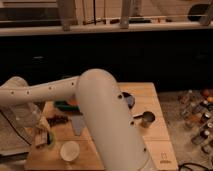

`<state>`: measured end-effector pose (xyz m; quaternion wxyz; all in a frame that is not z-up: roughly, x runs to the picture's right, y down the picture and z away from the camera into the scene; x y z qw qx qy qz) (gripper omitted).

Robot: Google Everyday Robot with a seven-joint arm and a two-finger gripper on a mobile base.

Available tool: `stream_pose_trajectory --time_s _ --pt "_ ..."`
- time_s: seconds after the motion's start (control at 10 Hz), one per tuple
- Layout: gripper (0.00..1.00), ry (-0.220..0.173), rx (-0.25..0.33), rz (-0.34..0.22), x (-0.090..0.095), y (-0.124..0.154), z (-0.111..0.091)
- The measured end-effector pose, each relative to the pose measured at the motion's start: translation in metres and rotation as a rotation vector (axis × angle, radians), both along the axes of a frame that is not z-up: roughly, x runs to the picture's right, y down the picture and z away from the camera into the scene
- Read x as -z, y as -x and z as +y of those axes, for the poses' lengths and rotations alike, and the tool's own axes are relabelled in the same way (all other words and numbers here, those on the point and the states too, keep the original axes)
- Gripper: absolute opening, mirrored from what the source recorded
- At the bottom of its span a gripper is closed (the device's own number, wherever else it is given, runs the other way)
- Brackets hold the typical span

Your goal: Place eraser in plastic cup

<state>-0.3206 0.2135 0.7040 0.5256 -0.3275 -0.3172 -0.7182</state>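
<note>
The robot's single arm (112, 130) fills the middle of the view. Its thick white upper link (107, 115) rises from the lower right edge and leans up and to the left to a rounded elbow (92, 82). From there the slimmer forearm (45, 92) runs almost level to the left edge, white like the rest, with a row of small dark holes along its side. At the far left the arm rounds over at the wrist (14, 86) and turns downward. The gripper (40, 136) hangs below that bend, pointing down, low in the left part of the view and well apart from the upper link.
</note>
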Motion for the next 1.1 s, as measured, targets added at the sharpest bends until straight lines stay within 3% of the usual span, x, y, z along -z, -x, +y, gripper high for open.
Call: stream_pose_trajectory --time_s 0.2,1.1 --pt "0.80 0.012 -0.010 0.009 -0.004 -0.001 0.001" --pt "0.80 0.043 -0.049 0.006 -0.011 -0.013 0.005"
